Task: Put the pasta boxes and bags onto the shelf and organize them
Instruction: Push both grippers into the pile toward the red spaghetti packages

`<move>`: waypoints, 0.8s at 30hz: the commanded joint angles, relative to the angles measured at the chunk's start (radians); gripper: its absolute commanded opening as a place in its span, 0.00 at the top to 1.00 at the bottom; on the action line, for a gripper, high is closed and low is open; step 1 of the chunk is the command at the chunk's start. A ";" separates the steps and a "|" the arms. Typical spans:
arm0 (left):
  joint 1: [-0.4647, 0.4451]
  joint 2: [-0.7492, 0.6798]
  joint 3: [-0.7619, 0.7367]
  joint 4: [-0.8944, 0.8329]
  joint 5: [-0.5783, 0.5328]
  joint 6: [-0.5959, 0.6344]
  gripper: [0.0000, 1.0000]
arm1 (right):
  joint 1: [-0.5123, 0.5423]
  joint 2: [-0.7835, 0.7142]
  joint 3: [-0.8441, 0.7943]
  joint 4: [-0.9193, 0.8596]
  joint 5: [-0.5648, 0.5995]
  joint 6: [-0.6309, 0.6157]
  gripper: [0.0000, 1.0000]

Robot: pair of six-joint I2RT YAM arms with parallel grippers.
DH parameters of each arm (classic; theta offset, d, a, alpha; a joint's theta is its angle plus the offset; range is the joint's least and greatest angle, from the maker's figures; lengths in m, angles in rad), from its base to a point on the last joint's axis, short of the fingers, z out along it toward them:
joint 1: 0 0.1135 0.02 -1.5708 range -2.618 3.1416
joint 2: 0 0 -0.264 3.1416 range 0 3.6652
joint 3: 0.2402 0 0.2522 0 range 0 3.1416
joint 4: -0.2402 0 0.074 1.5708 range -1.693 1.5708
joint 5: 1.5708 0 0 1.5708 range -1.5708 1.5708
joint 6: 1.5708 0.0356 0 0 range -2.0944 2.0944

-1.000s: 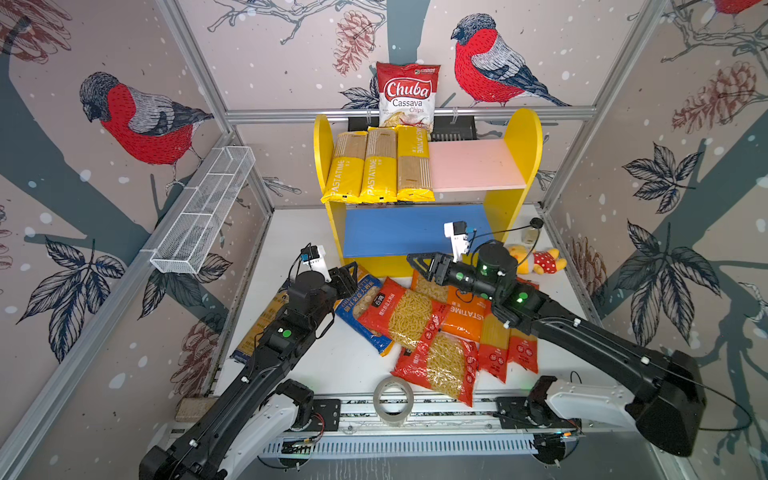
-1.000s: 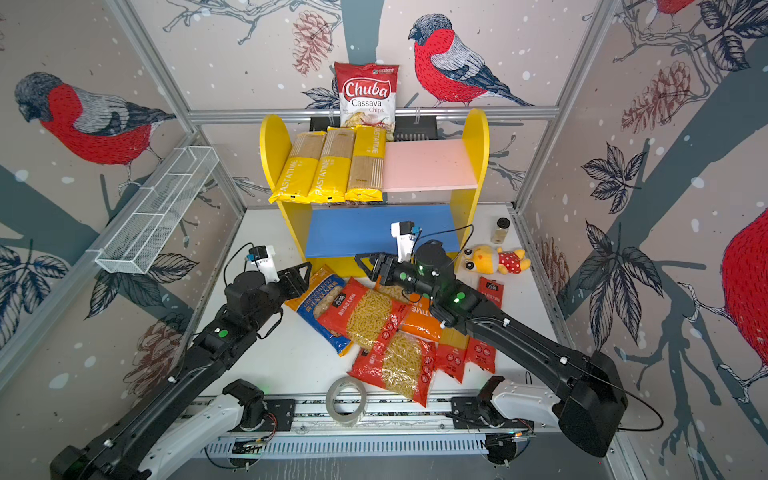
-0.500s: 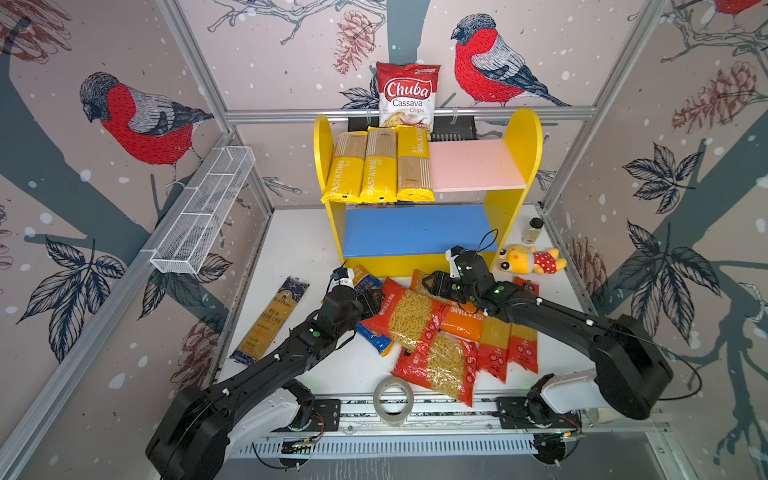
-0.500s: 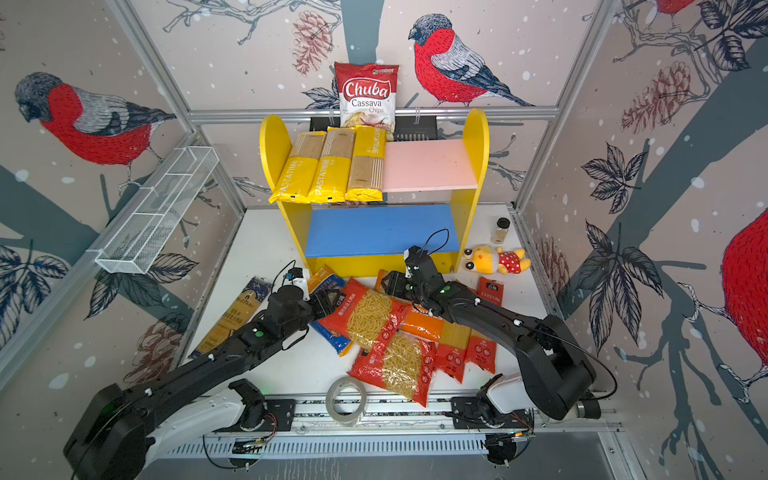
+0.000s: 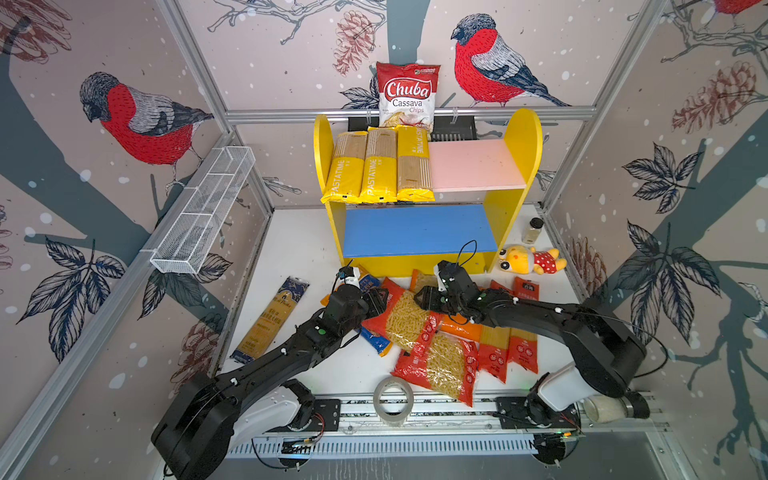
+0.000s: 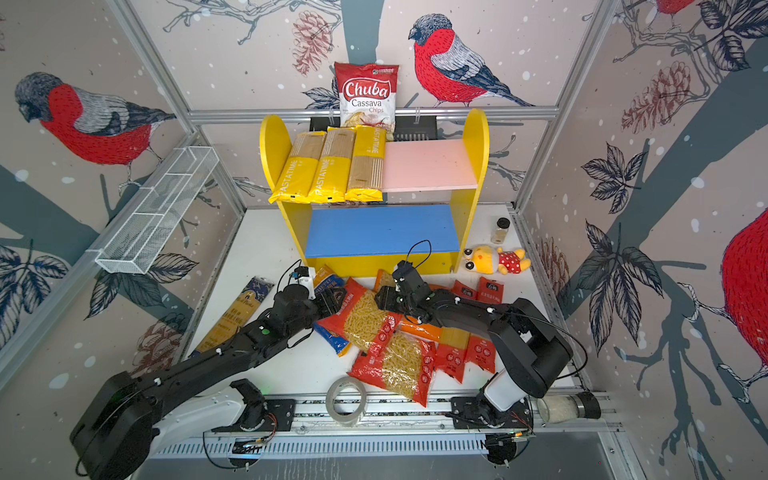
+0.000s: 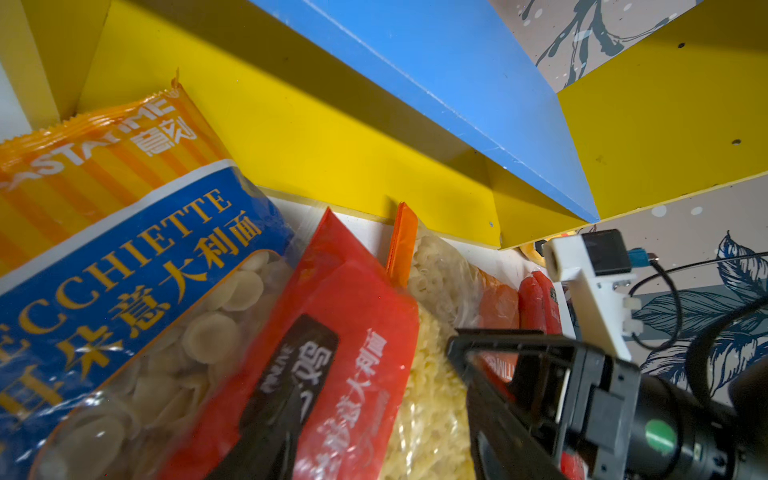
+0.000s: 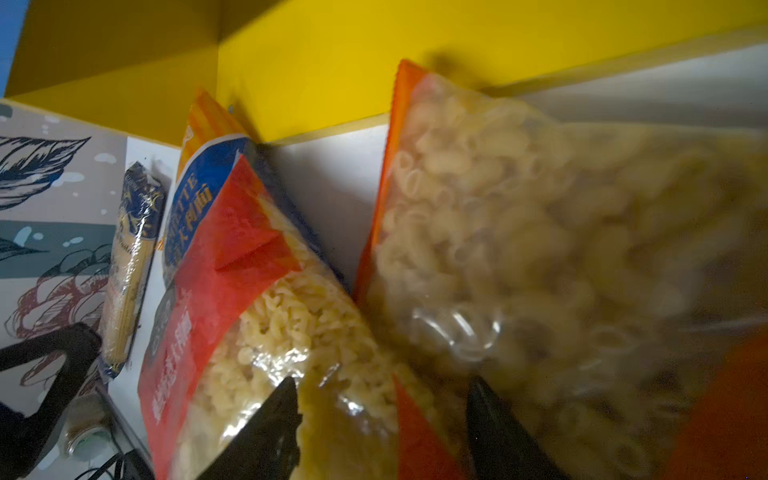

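The shelf [image 5: 478, 166] holds three yellow PASTATIME packs [image 5: 376, 166] on the left of its pink board; its blue board [image 5: 415, 230] is bare. In front lies a pile: two red short-pasta bags [image 5: 405, 320], a blue-orange bag [image 5: 376, 340], an orange bag [image 5: 459, 330] and red spaghetti packs [image 5: 509, 349]. A navy-gold pack [image 5: 272, 318] lies apart at the left. My left gripper [image 5: 376, 301] is open, low over the upper red bag [image 7: 332, 332]. My right gripper [image 5: 424, 299] is open where that red bag [image 8: 257, 316] meets the orange bag [image 8: 540, 232].
A Chuba chips bag [image 5: 408, 95] hangs behind the shelf, and a wire basket [image 5: 203, 212] is on the left wall. A plush toy [image 5: 532, 259] and a spice jar [image 5: 533, 230] sit right of the shelf. A tape roll [image 5: 392, 399] and a lying jar [image 5: 611, 409] are at the front rail.
Both arms have dropped from above the table onto the pile. The left gripper moved right to the red bag, uncovering the navy-gold pack. Neither gripper's opening changed.
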 commanded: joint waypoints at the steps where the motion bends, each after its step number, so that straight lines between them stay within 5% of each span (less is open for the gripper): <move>1: -0.001 -0.007 0.004 0.033 -0.018 0.013 0.37 | 0.042 0.013 0.024 0.008 -0.080 0.050 0.36; 11: -0.003 -0.002 0.002 0.059 0.017 0.019 0.37 | 0.026 -0.025 0.050 -0.051 -0.097 0.028 0.36; 19: -0.114 0.057 0.056 0.117 -0.004 0.114 0.37 | -0.167 -0.173 -0.049 -0.222 -0.037 -0.074 0.36; 24: -0.219 0.161 0.132 0.145 -0.032 0.178 0.37 | -0.313 -0.277 -0.110 -0.330 0.102 -0.149 0.34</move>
